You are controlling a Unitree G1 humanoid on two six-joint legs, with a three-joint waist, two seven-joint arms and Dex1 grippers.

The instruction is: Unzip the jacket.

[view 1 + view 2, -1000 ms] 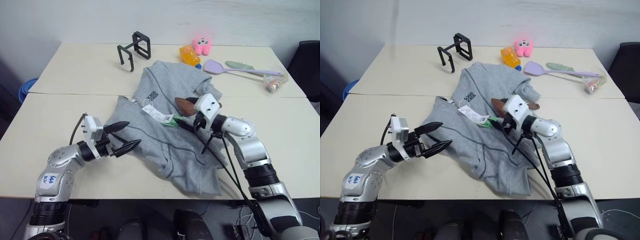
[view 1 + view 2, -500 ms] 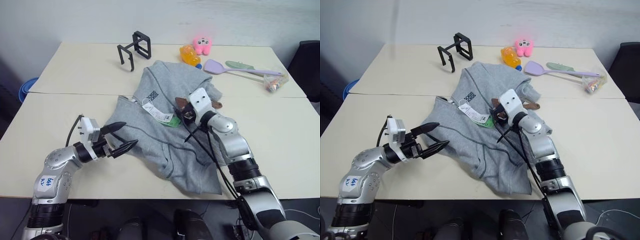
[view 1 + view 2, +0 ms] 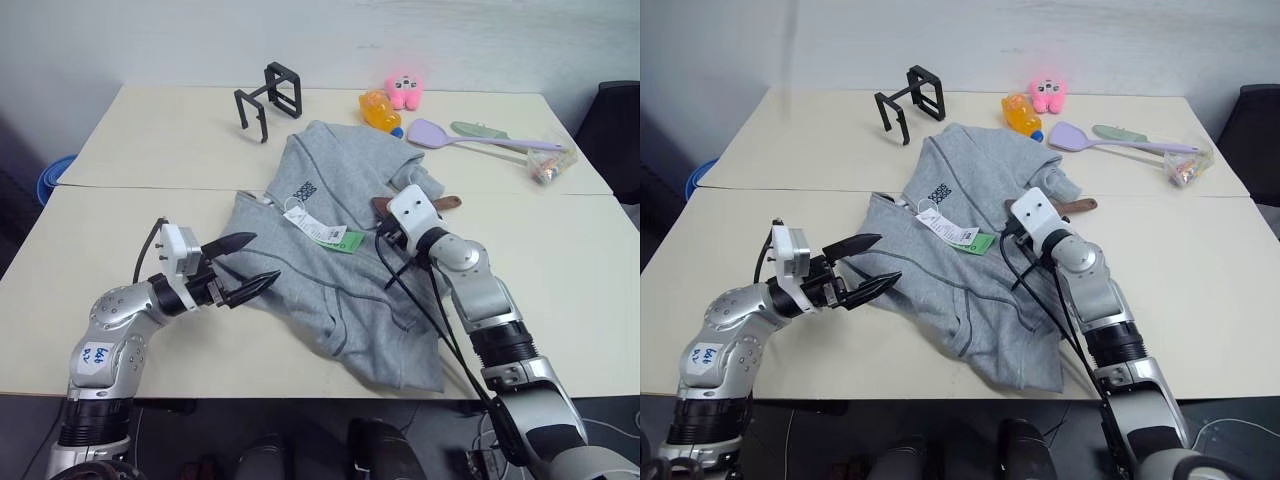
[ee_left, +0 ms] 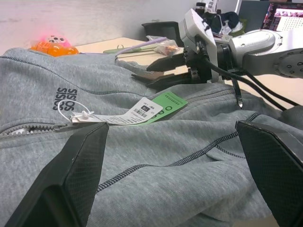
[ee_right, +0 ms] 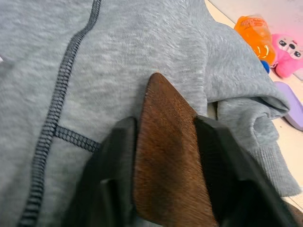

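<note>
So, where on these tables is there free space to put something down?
Free: the near right table beside the jacket, and the far left table left of the black stand. Crowded: the far right, with the orange toy, pink plush and spatulas.

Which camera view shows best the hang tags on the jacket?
The left wrist view: the white and green hang tags lie close and sharp on the grey jacket, with the string visible. Both eye views show them small, mid-jacket. The right wrist view gives fabric instead.

Cream table [image 3: 150, 150] with jacket [image 3: 340, 270], black stand [image 3: 268, 100], toys [image 3: 392, 98], spatulas [image 3: 470, 135].
</note>
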